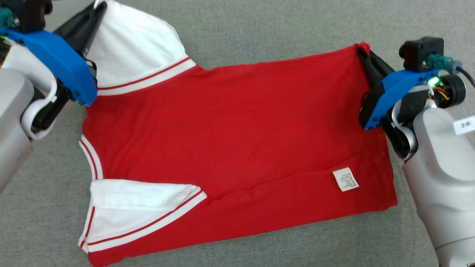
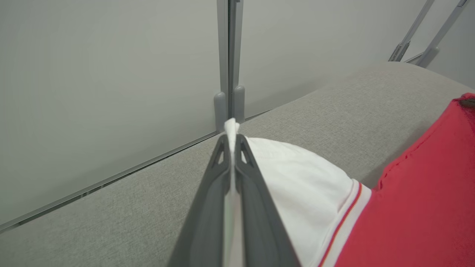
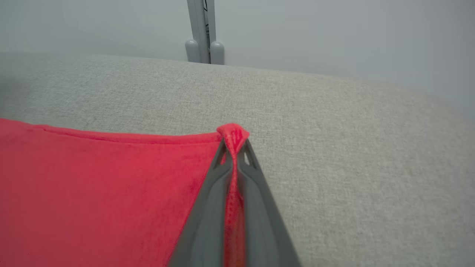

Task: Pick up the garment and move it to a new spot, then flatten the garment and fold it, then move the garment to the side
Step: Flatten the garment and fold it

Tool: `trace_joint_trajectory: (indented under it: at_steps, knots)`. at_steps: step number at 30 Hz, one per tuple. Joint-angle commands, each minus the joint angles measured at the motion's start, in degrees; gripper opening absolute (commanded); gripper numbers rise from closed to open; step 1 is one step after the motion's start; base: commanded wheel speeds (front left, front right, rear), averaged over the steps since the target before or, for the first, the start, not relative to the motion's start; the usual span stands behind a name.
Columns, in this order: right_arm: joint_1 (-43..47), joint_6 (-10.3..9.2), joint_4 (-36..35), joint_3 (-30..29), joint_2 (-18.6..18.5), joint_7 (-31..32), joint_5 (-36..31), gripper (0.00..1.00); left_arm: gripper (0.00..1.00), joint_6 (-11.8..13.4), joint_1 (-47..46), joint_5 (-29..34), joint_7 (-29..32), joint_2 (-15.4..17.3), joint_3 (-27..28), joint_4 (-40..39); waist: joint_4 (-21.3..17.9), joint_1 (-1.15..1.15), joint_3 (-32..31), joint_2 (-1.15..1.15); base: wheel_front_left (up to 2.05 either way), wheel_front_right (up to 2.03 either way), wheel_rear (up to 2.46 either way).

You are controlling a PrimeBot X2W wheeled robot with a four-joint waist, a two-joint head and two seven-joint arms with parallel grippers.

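A red garment (image 1: pixel 237 141) with white, red-striped sleeves lies spread on the grey fabric surface (image 1: pixel 259 26), collar to the left, hem to the right. My left gripper (image 1: pixel 97 6) is shut on the far white sleeve (image 1: pixel 137 48), whose tip pokes out between the fingers (image 2: pixel 232 137). My right gripper (image 1: pixel 363 52) is shut on the far hem corner, the red cloth bunched at the fingertips (image 3: pixel 233 139). The near sleeve (image 1: pixel 141 211) lies flat, and a white label (image 1: pixel 345 179) shows near the hem.
Behind the grey surface stands a pale wall panel (image 2: pixel 111 74) with a vertical metal post (image 2: pixel 229 55); the same post (image 3: pixel 202 29) appears in the right wrist view. Slanted metal bars (image 2: pixel 423 33) rise at the far right. Bare grey surface surrounds the garment.
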Motion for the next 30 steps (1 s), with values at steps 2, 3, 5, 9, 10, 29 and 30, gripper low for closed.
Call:
trace_joint_trajectory:
  at_steps: [2,3,5,9,10,29,30]
  knots:
    - [1.72,-0.01,0.63,0.02,-0.68,-1.59,0.49,0.00,0.00,-0.10,1.89,-0.37,-1.68,0.53,-0.12,-1.20,0.35,0.00,-1.42,0.00,0.00,0.00,0.00]
    - [2.30,-0.01,0.88,0.00,-0.77,-2.32,0.59,0.00,0.00,-0.10,2.64,-0.31,-2.64,0.74,-0.20,-1.75,0.63,0.00,-2.15,0.00,0.00,0.00,0.00]
    - [3.56,-0.01,1.33,-0.02,-1.10,-3.44,1.03,0.00,0.00,-0.09,4.44,-0.46,-3.97,1.23,-0.37,-3.17,1.14,0.00,-3.35,0.00,0.00,0.00,0.00]
    - [6.04,-0.01,1.70,0.16,-1.53,-5.90,1.50,0.00,0.00,0.73,8.31,-0.26,-5.92,2.09,-0.59,-6.41,1.96,0.00,-5.41,0.00,0.00,0.00,0.00]
    - [6.71,-0.01,1.81,0.04,-1.75,-6.54,1.51,0.00,0.00,1.13,9.41,-0.17,-6.36,2.16,-0.64,-7.46,2.24,0.00,-5.90,0.00,0.00,0.00,0.00]
    - [19.48,-0.01,1.07,-0.21,-1.49,-15.13,3.21,0.00,0.00,10.54,32.49,0.57,-8.72,3.69,4.90,-21.83,4.76,0.00,-12.40,0.00,0.00,0.00,0.00]
    - [20.16,-0.01,0.91,-0.29,-1.56,-15.50,3.36,0.00,0.00,10.64,33.60,0.83,-8.73,3.40,5.46,-22.16,5.02,0.00,-12.61,0.00,0.00,0.00,0.00]
